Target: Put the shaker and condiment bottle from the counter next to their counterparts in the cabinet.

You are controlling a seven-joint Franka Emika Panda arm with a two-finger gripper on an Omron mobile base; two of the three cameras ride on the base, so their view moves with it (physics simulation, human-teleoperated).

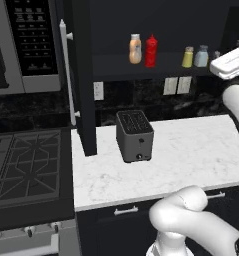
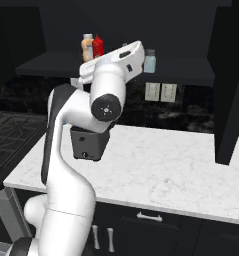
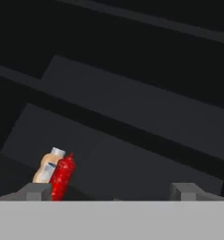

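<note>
black cabinet shelf [image 1: 161, 71] with orange-tan bottle [image 1: 135, 49], red bottle [image 1: 151, 50], yellow shaker [image 1: 188, 57], blue-grey shaker [image 1: 201, 56]

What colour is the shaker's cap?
Grey; the yellow shaker stands on the cabinet shelf, clearest in the left base view.

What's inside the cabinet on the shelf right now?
In the cabinet, four things stand on the shelf: orange-tan bottle beside red bottle, then yellow shaker beside blue-grey shaker. The arm covers the shelf's right end.
</note>
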